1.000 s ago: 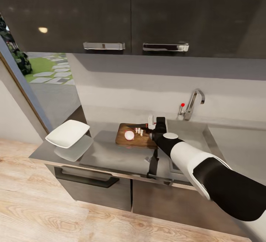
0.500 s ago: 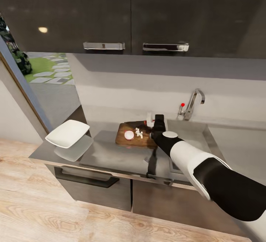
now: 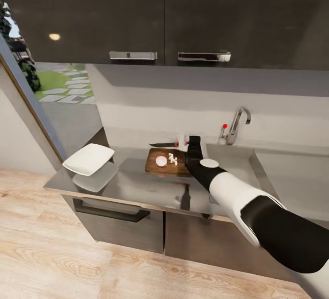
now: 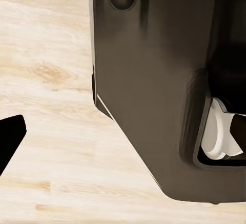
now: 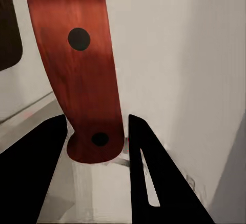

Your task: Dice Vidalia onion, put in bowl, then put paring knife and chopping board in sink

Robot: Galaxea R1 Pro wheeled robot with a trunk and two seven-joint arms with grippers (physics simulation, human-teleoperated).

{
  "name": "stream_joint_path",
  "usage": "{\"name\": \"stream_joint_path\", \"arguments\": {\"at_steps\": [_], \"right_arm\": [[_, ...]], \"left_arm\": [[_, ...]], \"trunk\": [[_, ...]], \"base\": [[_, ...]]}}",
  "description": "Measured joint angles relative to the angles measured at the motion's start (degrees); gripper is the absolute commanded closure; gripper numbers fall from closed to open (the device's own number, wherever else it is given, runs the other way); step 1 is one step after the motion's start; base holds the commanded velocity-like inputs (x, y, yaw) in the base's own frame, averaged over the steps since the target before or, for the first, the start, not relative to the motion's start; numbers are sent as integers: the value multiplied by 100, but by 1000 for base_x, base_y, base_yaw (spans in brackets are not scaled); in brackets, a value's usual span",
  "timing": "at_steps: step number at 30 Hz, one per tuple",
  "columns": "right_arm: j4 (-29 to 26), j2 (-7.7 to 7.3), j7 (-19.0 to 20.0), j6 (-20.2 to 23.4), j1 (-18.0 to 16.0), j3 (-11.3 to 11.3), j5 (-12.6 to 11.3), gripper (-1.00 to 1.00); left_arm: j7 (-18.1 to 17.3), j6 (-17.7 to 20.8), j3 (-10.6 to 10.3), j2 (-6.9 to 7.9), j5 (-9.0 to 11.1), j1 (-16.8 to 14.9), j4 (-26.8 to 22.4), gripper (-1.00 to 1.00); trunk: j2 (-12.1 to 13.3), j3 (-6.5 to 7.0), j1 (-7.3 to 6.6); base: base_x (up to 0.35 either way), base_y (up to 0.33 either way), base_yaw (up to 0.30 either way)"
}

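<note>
**Open worktop between bowl and board; back wall and cabinets close in behind**

The countertop (image 3: 137, 189) has an open stretch between the bowl (image 3: 88, 159) at its left end and the chopping board (image 3: 167, 162). The right arm, its right gripper (image 3: 188, 140) clamped on the paring knife (image 3: 165, 144), reaches across the board's right side, blocking that approach. The tap (image 3: 236, 125) stands behind the sink (image 3: 237, 164). Dark upper cabinets (image 3: 164, 16) overhang, limiting height.

Chrome cabinet handles (image 3: 133, 55), window (image 3: 27, 84) showing lawn and stepping stones (image 3: 61, 90), dark drawer handle (image 3: 111, 212)
</note>
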Motion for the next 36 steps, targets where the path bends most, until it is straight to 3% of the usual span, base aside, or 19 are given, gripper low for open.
{"name": "stream_joint_path", "arguments": {"at_steps": [16, 36], "right_arm": [[858, -2, 43, -35, -2, 28, -1, 100], [999, -2, 37, -23, -2, 37, 6, 100]], "left_arm": [[0, 0, 0, 0, 0, 0, 0, -100], [0, 0, 0, 0, 0, 0, 0, -100]], "trunk": [[0, 0, 0], [-1, 0, 0]], "base": [[0, 0, 0], [65, 42, 0]]}}
